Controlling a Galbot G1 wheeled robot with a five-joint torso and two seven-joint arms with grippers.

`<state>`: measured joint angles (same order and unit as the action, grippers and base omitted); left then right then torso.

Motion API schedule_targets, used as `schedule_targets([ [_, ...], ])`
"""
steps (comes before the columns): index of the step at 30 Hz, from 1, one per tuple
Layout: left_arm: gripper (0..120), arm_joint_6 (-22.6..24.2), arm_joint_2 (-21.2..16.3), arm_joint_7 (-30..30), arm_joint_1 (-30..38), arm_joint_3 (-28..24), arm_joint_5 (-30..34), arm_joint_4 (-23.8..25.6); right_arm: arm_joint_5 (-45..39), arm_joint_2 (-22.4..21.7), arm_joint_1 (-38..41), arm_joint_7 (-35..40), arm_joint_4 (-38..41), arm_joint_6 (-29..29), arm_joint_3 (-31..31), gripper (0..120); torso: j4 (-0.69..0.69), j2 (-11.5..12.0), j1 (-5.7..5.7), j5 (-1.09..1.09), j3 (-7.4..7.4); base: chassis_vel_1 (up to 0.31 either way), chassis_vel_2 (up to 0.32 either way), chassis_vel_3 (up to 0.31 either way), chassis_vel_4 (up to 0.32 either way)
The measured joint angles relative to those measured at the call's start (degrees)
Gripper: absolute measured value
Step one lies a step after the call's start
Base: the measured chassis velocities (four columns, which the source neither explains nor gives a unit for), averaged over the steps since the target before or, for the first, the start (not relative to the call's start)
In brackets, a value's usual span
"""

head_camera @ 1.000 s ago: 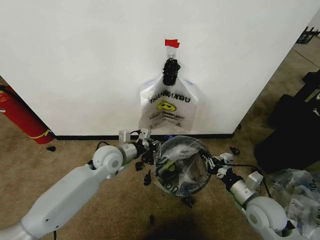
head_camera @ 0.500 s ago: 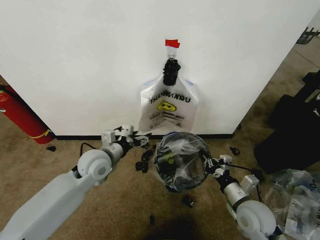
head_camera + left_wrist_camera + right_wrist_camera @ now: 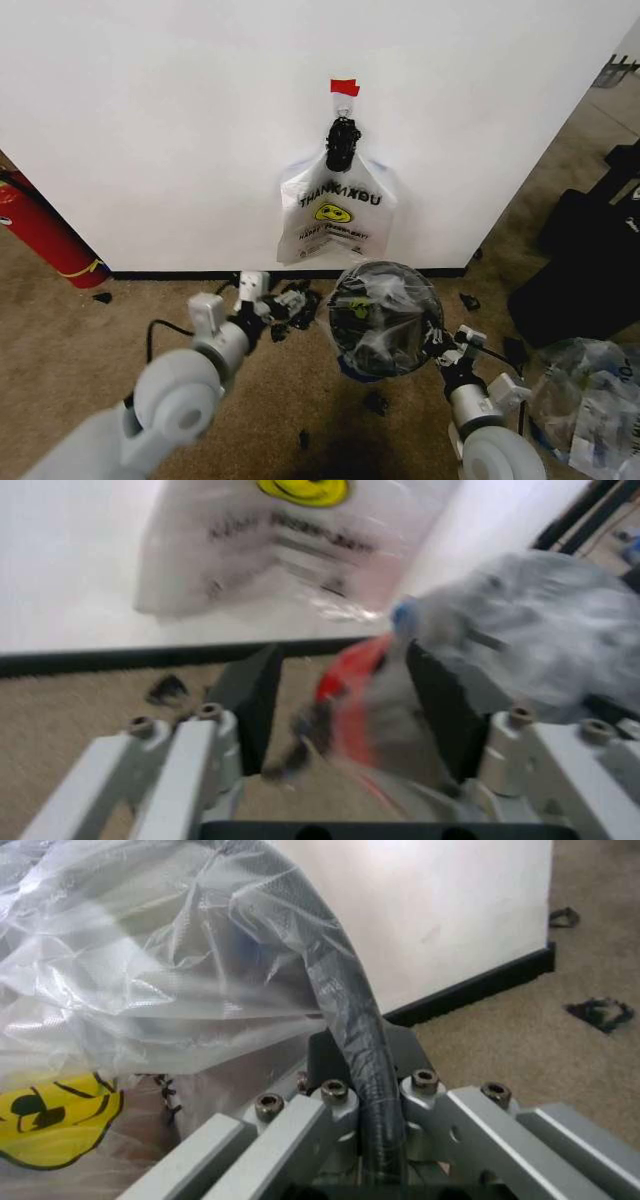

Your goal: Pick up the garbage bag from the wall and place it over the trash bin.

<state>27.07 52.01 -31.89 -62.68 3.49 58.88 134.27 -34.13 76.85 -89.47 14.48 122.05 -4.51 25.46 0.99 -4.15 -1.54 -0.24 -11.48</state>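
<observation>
A white wall (image 3: pixel 150 130) with a black baseboard (image 3: pixel 180 272) meets brown low-pile carpet (image 3: pixel 60 340). A flat white smiley bag (image 3: pixel 337 214) hangs on the far wall from a hook under red tape (image 3: pixel 344 87). A red fire extinguisher (image 3: pixel 40 232) leans at far left; a clear plastic heap (image 3: pixel 585 395) lies at near right. The trash bin (image 3: pixel 387 318), round and black-rimmed, stands on the carpet near the baseboard, just right of centre, with the garbage bag (image 3: pixel 385 300), thin crinkled see-through film, draped over its mouth. The right gripper (image 3: pixel 360 1102), on the bin's right side, is clenched on the bin's black rim through the film. The left gripper (image 3: pixel 345 712), left of the bin, is released, its dark fingers (image 3: pixel 250 697) spread apart and holding nothing. Small black scraps (image 3: pixel 290 308) dot the carpet.
</observation>
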Motion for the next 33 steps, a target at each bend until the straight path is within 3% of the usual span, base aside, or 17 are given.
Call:
schedule_targets([
  [5,30,2.8,-2.3,-0.6,-0.7,-0.5,1.6,4.1,3.6,4.6,0.1,0.0,-1.4,1.6,1.4,0,-0.01,0.0,0.0,0.04,0.0,0.0,0.0,0.0,0.0],
  [8,16,4.9,-3.6,-1.2,3.0,-2.9,3.3,5.0,8.2,7.5,-0.5,-1.1,-2.1,3.5,2.3,0,0.01,0.0,0.0,0.02,0.0,0.0,0.0,0.0,0.0],
  [12,5,5.3,-2.3,-0.9,5.5,-5.6,3.0,3.8,10.6,8.4,0.2,-1.3,-3.2,5.0,2.3,0,0.02,0.0,0.0,0.02,0.0,0.0,0.0,0.0,0.0],
  [14,0,5.9,0.2,-1.2,6.4,-8.1,-0.2,1.6,11.7,8.9,1.6,-1.2,-4.1,5.7,2.2,0,-0.01,0.0,0.0,0.02,0.0,0.0,0.0,0.0,0.0],
  [19,0,9.7,6.1,-3.6,10.5,-12.5,1.1,-1.4,14.0,9.1,4.0,-1.4,-5.9,6.8,2.4,0,0.03,0.0,-0.01,0.0,-0.01,0.0,0.0,0.0,0.0],
  [28,0,11.8,4.4,-4.8,12.8,-14.4,8.3,-1.4,21.3,14.7,2.2,-2.4,-5.4,9.2,0.5,0,-0.03,0.0,-0.01,0.02,-0.01,0.0,0.0,0.0,0.0],
  [33,0,13.1,6.9,-5.8,15.4,-18.2,9.1,-3.9,24.2,15.5,0.8,-3.1,-5.2,11.0,0.7,0,0.01,0.0,-0.01,0.02,0.0,0.0,0.0,0.0,0.0],
])
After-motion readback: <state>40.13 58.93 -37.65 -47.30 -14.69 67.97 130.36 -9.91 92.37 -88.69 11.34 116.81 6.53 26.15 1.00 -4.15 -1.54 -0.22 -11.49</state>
